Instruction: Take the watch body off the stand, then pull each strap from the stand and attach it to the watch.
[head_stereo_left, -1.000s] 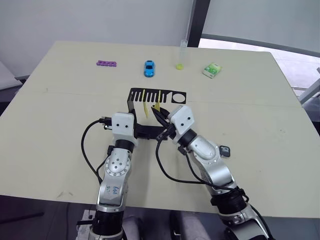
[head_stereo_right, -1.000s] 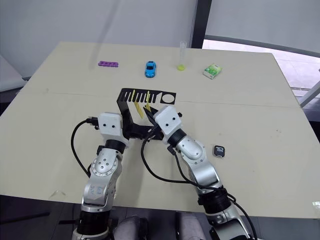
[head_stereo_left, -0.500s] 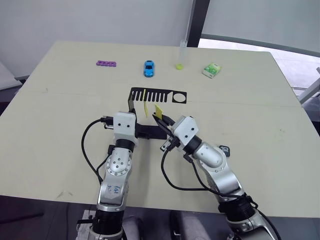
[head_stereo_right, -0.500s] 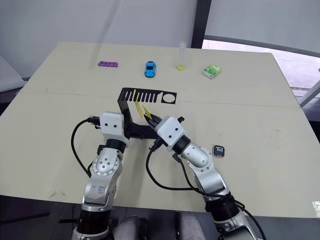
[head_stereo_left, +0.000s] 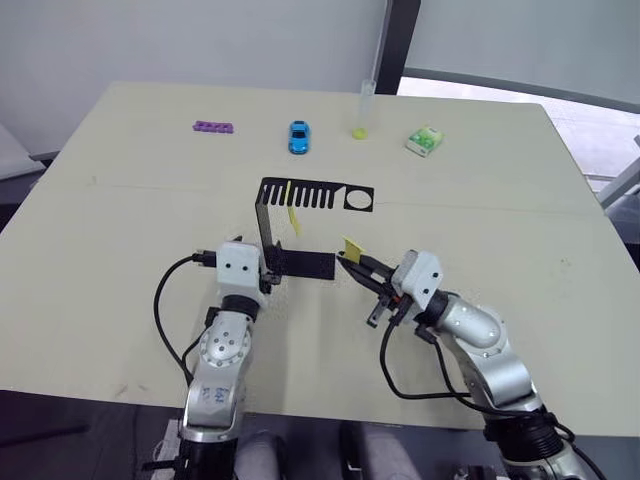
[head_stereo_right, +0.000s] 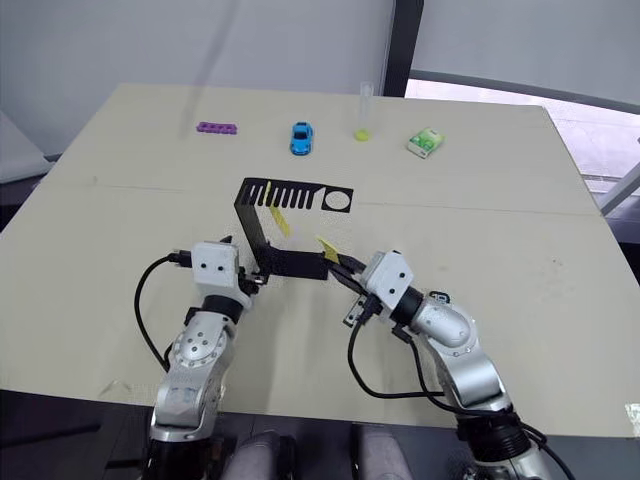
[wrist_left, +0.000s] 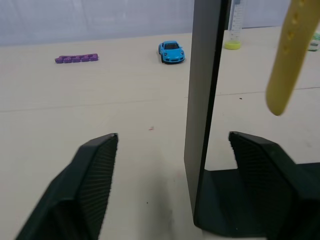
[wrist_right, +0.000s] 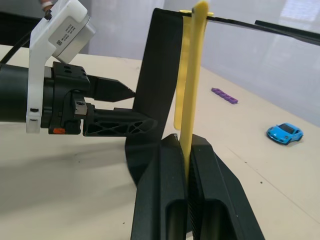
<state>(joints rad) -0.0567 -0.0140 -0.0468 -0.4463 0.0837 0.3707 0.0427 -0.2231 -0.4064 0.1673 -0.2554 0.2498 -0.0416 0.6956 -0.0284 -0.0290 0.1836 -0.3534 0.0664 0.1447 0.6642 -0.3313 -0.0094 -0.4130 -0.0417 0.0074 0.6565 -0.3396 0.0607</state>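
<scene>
A: Right wrist view first: right gripper (wrist_right: 185, 150) clamped tight on a yellow strap (wrist_right: 192, 75), strap sticking straight up out of the fingers (wrist_right: 165, 200).

B: Yep, same from the head. Held strap off the stand (head_stereo_left: 300, 225), just beside the base on the right side. Second strap (head_stereo_left: 291, 208) hanging from the slotted top.

A: Left gripper (wrist_left: 170, 190) spread wide, fingers (wrist_left: 90, 185) either side of the stand's upright plate, not visibly squeezing it.

B: Watch body? Can't spot it now, probably hidden behind the right arm.

A: Far edge of the table (head_stereo_left: 120, 180): purple block strip (head_stereo_left: 213, 127), blue toy car (head_stereo_left: 298, 137), clear tube (head_stereo_left: 364, 108), green-white packet (head_stereo_left: 423, 141).
</scene>
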